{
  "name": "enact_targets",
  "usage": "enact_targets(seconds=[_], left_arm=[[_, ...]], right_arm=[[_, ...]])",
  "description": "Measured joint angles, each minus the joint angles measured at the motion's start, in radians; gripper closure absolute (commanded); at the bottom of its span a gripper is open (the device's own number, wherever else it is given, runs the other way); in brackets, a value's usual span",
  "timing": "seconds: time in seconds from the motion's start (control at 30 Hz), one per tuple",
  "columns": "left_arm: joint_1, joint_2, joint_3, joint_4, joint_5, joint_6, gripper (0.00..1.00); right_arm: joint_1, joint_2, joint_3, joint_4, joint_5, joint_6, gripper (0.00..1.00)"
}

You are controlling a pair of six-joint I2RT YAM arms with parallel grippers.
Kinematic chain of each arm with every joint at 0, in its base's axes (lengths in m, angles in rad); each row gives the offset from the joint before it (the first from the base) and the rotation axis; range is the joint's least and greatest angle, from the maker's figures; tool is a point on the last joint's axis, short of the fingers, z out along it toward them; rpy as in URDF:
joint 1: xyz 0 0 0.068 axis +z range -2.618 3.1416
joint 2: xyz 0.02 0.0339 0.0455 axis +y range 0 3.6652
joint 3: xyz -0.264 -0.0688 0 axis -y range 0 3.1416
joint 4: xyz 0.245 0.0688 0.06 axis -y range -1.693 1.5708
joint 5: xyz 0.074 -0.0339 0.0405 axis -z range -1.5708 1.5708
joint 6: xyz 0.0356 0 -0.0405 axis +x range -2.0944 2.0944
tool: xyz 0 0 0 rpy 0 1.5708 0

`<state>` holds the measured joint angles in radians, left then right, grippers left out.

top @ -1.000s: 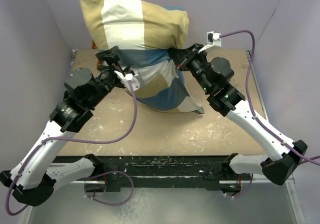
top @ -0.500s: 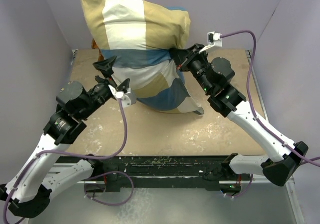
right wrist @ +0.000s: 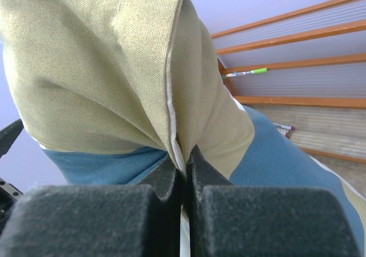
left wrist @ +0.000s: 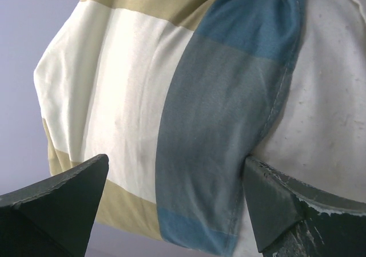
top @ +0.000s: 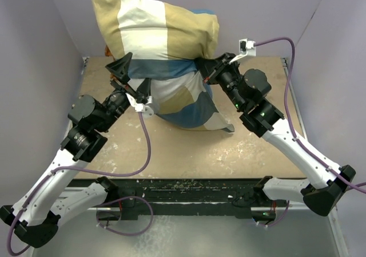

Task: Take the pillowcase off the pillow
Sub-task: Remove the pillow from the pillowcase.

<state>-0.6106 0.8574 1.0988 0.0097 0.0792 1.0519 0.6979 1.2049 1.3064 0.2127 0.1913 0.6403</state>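
**Item: pillowcase on pillow, standing on end.** Top view: the pillowcase [top: 154, 34], blocked in tan, cream and blue, fills the upper centre of the frame. It runs off the top edge, and its lower end rests on the table [top: 189, 148]. The left gripper [top: 130, 79] sits at its left flank with jaws spread wide and nothing between them. The right gripper [top: 205, 72] sits at its right flank with jaws pressed together on a pinch of the cloth. Left wrist view: the cover takes up the centre, and its blue hemmed edge runs from upper right down to bottom centre. To the right of that hem the bare white pillow [left wrist: 331, 97] shows. The two fingers stand apart in the lower corners, the right one's tip touching the blue hem. Right wrist view: tan cloth is gathered into a ridge along a seam and clamped between the pads at bottom centre, with blue fabric below and to the right. Handling, as judged: the cover is thin, limp and light, and likely to slide over the filling. The pillow is bulky, soft and springy, and not fragile. The best hold for the cover looks like the doubled blue hem, since a single layer may slip from a pinch. The exposed white corner is the place to hold the pillow.
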Motion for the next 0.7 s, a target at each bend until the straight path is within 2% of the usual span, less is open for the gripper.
enact_targets(seconds=[0.2,0.5,0.7], left_arm=[[0.000,0.041,-0.006,0.069,-0.013,0.042,0.00],[0.000,-0.002,-0.041,0.003,0.029,0.078,0.00],[0.000,0.010,-0.094,0.064,0.002,0.145,0.04]], right_arm=[[0.002,0.000,0.000,0.000,0.000,-0.003,1.00],[0.004,0.000,0.000,0.000,-0.002,-0.003,1.00],[0.004,0.000,0.000,0.000,-0.003,-0.004,1.00]])
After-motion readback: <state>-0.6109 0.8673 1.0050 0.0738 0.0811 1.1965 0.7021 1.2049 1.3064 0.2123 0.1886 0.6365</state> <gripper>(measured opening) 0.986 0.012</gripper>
